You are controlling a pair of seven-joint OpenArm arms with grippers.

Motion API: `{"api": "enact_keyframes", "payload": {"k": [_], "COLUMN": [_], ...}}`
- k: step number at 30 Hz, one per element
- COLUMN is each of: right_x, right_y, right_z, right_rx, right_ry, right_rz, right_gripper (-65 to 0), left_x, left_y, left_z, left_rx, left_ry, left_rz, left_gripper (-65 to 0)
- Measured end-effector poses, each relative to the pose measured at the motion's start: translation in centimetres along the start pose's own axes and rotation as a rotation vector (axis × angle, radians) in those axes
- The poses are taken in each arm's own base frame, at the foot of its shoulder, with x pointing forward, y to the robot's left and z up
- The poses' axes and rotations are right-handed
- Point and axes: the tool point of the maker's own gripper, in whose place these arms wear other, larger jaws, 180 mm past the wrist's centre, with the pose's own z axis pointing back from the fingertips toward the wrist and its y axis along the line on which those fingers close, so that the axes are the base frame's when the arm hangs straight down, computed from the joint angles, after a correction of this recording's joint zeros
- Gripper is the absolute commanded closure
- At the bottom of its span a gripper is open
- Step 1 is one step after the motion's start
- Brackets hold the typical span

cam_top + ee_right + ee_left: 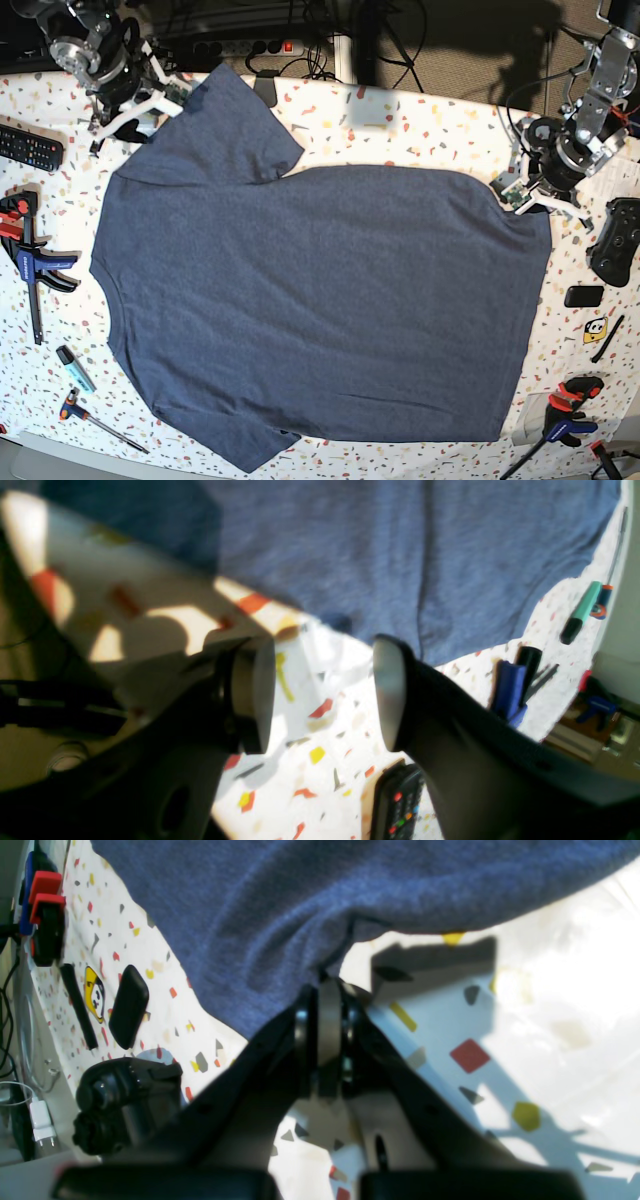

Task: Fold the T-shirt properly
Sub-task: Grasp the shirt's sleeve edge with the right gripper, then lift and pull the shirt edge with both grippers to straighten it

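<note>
The dark navy T-shirt (320, 300) lies spread flat on the speckled table, plain side up, with its collar to the left and its hem to the right. It fills the top of the left wrist view (280, 915) and of the right wrist view (400, 555). My left gripper (522, 198) is at the shirt's far right hem corner. In its own view it (330, 990) is shut, with the fabric edge pinched at the fingertips. My right gripper (135, 112) is at the far left by the upper sleeve. It (322, 695) is open and empty over bare table, just short of the shirt's edge.
A remote control (30, 148) lies at the left edge, also in the right wrist view (400, 800). Clamps (30, 265), a marker (75, 368) and a screwdriver (100, 420) lie on the left. A game controller (615, 240), a black case (583, 296) and a clamp (565, 410) lie on the right.
</note>
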Motion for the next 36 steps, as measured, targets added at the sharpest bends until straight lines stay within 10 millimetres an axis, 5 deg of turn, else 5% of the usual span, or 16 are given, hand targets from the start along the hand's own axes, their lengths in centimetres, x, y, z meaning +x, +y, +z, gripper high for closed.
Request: {"api": "enact_keyframes", "payload": {"k": [11, 21, 28, 36], "right_x": [2.3, 5.4, 5.5, 4.0], "right_y": [-1.1, 0.2, 0.5, -1.8], "right_z": [-2.1, -3.8, -3.8, -3.4], "right_rx": [0.007, 0.039, 0.047, -0.088], "right_ry": [-0.066, -0.110, -0.113, -0.068], "right_rz": [-0.042, -0.027, -0.034, -0.103], "right_gripper": [-30.5, -30.4, -1.8, 0.0], "left_x": [0.0, 0.0, 0.0, -0.4], "left_y": [0.0, 0.0, 0.0, 0.9], "left_z": [0.0, 0.0, 0.0, 0.4], "left_rx": [0.000, 0.000, 0.000, 0.019], "left_ry": [0.000, 0.001, 0.001, -0.008], "left_rz": [0.000, 0.000, -0.001, 0.052], "left_gripper": [0.0, 0.0, 0.0, 0.0]}}
